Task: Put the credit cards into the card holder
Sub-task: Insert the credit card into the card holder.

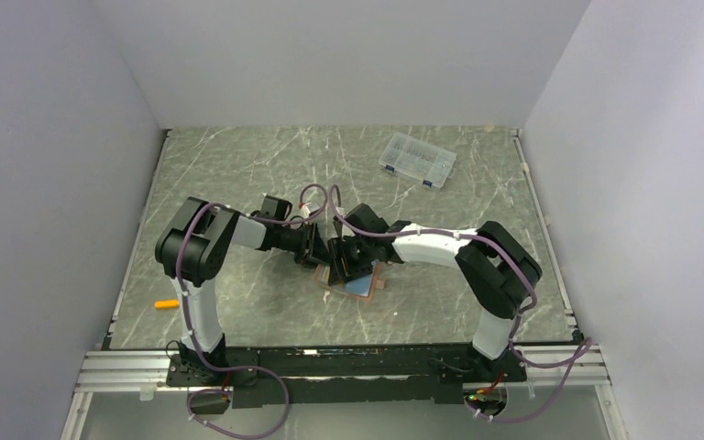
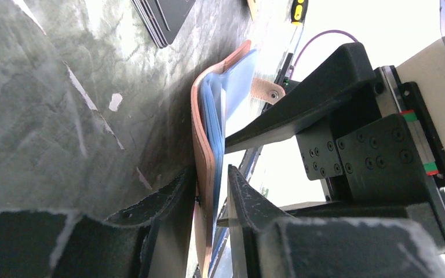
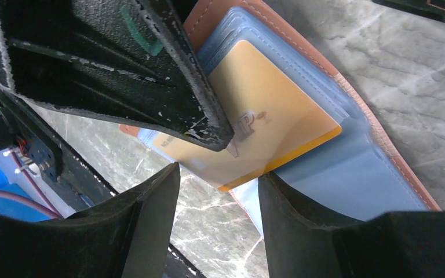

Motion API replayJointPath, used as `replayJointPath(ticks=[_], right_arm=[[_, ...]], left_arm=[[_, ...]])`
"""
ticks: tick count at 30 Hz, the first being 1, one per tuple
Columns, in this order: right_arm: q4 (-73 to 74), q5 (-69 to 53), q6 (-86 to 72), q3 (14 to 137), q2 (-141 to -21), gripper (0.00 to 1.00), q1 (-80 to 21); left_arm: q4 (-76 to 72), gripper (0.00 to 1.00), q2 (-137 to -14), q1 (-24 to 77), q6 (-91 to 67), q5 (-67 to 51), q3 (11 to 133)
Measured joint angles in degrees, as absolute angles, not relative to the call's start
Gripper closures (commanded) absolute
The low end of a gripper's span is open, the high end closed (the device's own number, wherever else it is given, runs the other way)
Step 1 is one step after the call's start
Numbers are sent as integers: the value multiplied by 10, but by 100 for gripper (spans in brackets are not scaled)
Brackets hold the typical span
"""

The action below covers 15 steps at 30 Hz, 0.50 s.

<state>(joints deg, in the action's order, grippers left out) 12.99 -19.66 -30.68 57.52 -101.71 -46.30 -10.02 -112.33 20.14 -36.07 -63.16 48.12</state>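
Note:
The tan leather card holder (image 1: 365, 286) lies open at the table's middle, blue pockets up. My left gripper (image 2: 210, 200) is shut on its edge, leather and blue pockets (image 2: 232, 87) pinched between the fingers; in the top view this gripper (image 1: 321, 252) is at the holder's left end. An orange-gold credit card (image 3: 266, 116) lies on top of the blue pockets. My right gripper (image 3: 217, 194) is open and empty just off the card's corner, above the holder (image 1: 346, 266). The silver-grey card is out of view.
A clear plastic compartment box (image 1: 416, 159) stands at the back right. A small orange object (image 1: 166, 302) lies near the left front. A stack of dark flat rectangles (image 2: 162, 17) lies on the table beyond the holder. The right gripper's finger (image 2: 313, 98) reaches over the holder.

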Motion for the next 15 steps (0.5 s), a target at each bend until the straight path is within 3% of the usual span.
replayJointPath(ticks=[7, 15], right_arm=[[93, -239, -302, 557, -1013, 46, -459], [19, -304, -322, 501, -961, 45, -407]], left_arm=[[-85, 70, -1122, 203, -348, -630, 484], [42, 80, -1095, 206, -249, -571, 528]])
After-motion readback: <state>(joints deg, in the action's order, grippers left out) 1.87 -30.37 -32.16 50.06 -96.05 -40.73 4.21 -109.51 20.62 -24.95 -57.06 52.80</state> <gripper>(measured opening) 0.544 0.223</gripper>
